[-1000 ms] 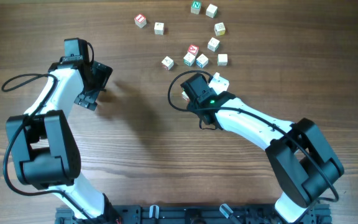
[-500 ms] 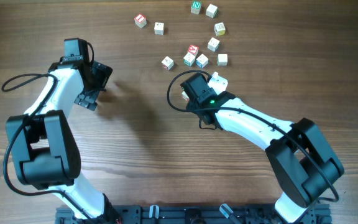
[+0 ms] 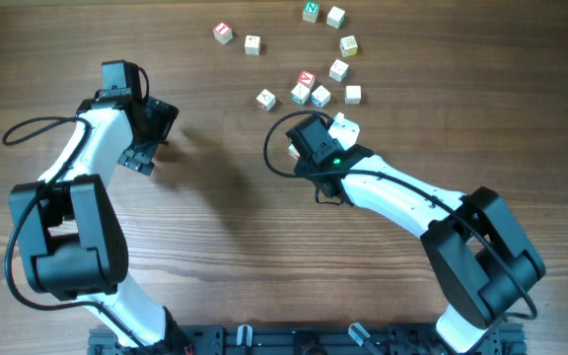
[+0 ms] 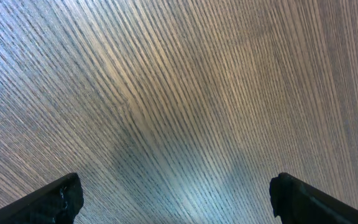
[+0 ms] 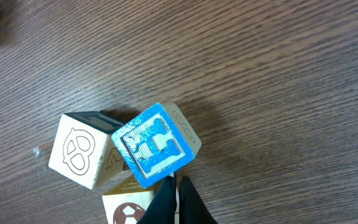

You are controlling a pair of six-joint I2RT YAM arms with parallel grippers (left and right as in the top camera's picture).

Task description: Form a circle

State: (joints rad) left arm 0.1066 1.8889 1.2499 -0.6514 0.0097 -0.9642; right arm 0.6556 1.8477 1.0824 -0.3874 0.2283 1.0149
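Currently no ring is formed: the small pale wooden cubes (image 3: 338, 69) are seen scattered loosely over the far middle of the desk (image 3: 225, 227), a brown board with fine straight grain. Red, green and blue relief letter faces are noted on several; the edges are square and the sides unpainted.

The left pincer (image 3: 153, 138) is held fully spread with nothing between its black fingers, over bare wood well apart from the cubes.

The right pincer (image 5: 178, 198) is pressed fully together, with nothing gripped. Its dark tips are seen at the lower edge of a blue-faced cube (image 5: 156, 145), which lies flat; contact cannot be settled. Touching that cube on the left, a plain cube (image 5: 79, 149) with an outlined pretzel figure is noted, and a third cube (image 5: 126, 211) with a brown figure lies below both.
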